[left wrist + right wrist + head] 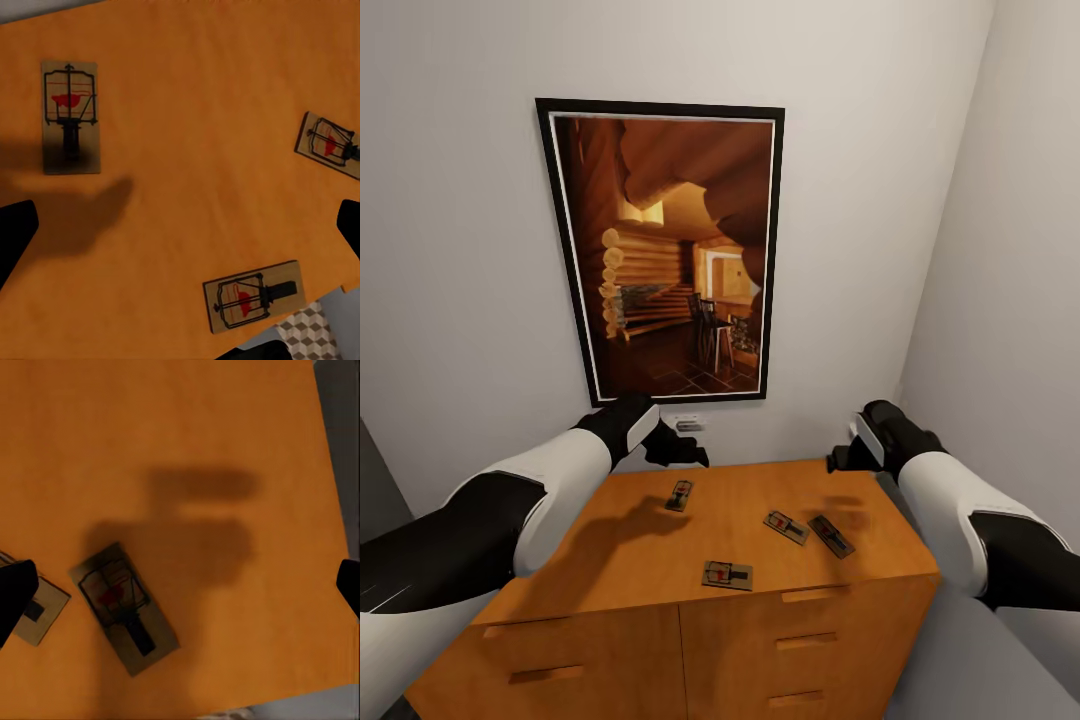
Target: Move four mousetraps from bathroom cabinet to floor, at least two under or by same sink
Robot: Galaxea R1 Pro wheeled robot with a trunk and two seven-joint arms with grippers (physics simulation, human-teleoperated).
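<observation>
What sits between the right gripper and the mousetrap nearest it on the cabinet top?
Nothing visible. The right gripper hovers over the cabinet near its back right corner, and the nearest mousetrap lies flat below it with only bare wood and the arm's shadow around it. A second mousetrap lies just beside it.

Four small flat tan wooden mousetraps with dark wire springs and red marks lie on the flat top of the wide orange-brown wooden cabinet. One mousetrap lies towards the back edge, left of middle. Another sits just inside the front edge. Two more lie side by side, angled, towards the right edge, close but apart.
</observation>
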